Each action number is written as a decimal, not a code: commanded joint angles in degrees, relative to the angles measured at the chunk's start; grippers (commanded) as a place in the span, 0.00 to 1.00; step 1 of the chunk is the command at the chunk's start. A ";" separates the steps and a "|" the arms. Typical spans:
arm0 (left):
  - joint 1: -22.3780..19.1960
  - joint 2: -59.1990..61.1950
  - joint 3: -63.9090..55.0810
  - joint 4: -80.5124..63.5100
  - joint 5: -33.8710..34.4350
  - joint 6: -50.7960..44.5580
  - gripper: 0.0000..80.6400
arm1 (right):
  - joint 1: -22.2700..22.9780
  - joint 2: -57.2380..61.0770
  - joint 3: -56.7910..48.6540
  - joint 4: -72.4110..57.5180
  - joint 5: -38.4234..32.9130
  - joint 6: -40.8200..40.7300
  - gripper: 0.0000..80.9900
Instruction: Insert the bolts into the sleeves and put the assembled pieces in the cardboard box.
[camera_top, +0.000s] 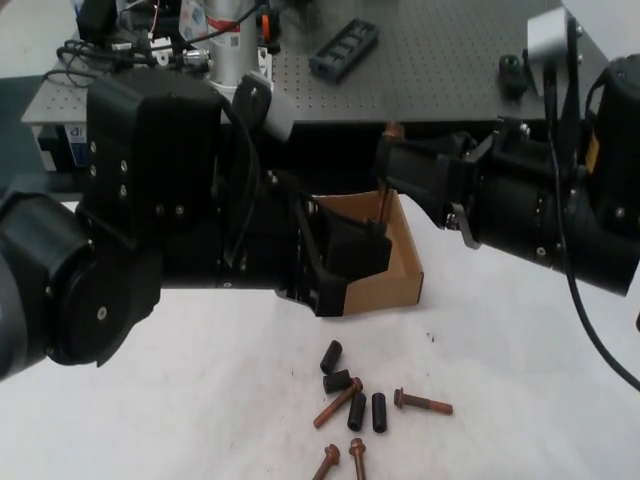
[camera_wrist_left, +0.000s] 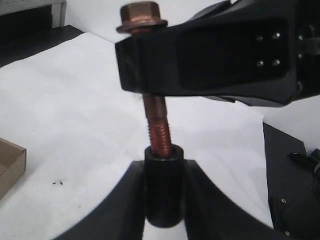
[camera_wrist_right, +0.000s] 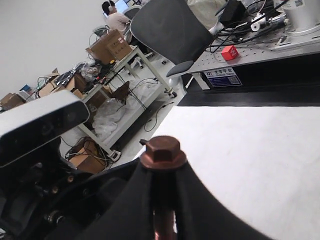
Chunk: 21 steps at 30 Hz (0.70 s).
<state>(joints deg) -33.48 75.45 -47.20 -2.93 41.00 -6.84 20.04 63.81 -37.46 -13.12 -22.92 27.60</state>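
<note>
My left gripper (camera_wrist_left: 162, 187) is shut on an upright black sleeve (camera_wrist_left: 162, 195). Directly above it, my right gripper (camera_wrist_left: 145, 65) is shut on a copper bolt (camera_wrist_left: 156, 125), which hangs head up with its threaded tip just inside the sleeve's mouth. In the high view the two grippers meet over the cardboard box (camera_top: 400, 285), the bolt (camera_top: 384, 205) standing vertical between the right gripper (camera_top: 392, 168) and the left gripper (camera_top: 362, 245). The right wrist view looks down on the bolt's hex head (camera_wrist_right: 162, 152) between the fingers (camera_wrist_right: 200, 205).
Several loose black sleeves (camera_top: 357, 411) and copper bolts (camera_top: 423, 403) lie on the white cloth in front of the box. A corner of the box (camera_wrist_left: 10, 165) shows beside the left gripper. Behind stands a perforated bench with a black tray (camera_top: 343, 47).
</note>
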 joint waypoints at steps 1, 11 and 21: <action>0.06 -0.67 -0.38 -4.58 -1.80 -0.51 0.01 | 0.14 0.58 0.00 0.35 -6.95 -0.39 0.15; 0.06 2.11 -1.20 -9.90 -16.74 -5.95 0.01 | -4.04 -3.45 0.00 4.44 -7.67 0.71 0.49; 1.76 30.21 -33.26 14.26 -24.65 -11.12 0.01 | -13.29 -15.84 0.00 43.30 4.35 -23.88 0.49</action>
<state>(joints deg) -31.69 106.65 -80.95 11.36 17.09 -18.65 7.14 48.26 -37.42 28.02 -18.89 5.03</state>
